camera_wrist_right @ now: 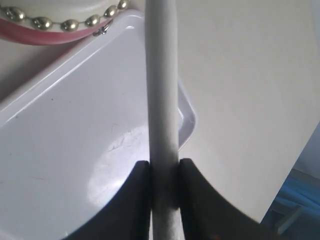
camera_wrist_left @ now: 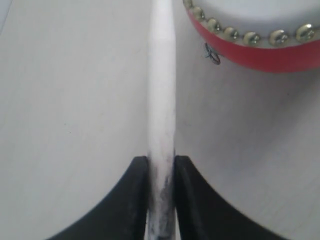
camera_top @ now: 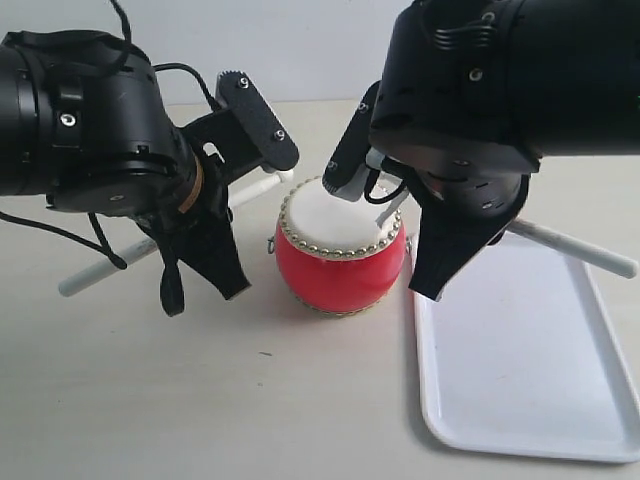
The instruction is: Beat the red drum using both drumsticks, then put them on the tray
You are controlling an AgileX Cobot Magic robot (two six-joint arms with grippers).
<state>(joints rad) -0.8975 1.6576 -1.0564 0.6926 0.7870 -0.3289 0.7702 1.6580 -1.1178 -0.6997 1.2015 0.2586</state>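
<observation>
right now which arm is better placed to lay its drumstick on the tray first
Right, probably. The right gripper is shut on its drumstick with the tray just beneath it, while the left gripper holds the other drumstick on the far side of the red drum from the tray.

In the exterior view my left arm (camera_top: 90,130) is covering the middle of the left drumstick (camera_top: 95,272). My right arm (camera_top: 480,90) is hiding most of the right drumstick (camera_top: 580,250) and one far corner of the tray (camera_top: 520,380). Both arms are running off the picture's edges, and both are blocking my fingertips.

In the left wrist view the red drum (camera_wrist_left: 260,55) is being cut off by two edges. The stick is leaving the picture at both ends, past my left end effector (camera_wrist_left: 161,172).

Behind my right end effector (camera_wrist_right: 165,172), the tray is spilling past two edges. A blue-grey patch (camera_wrist_right: 295,210) beyond the tabletop (camera_wrist_right: 240,100) is showing too blurred to identify.
</observation>
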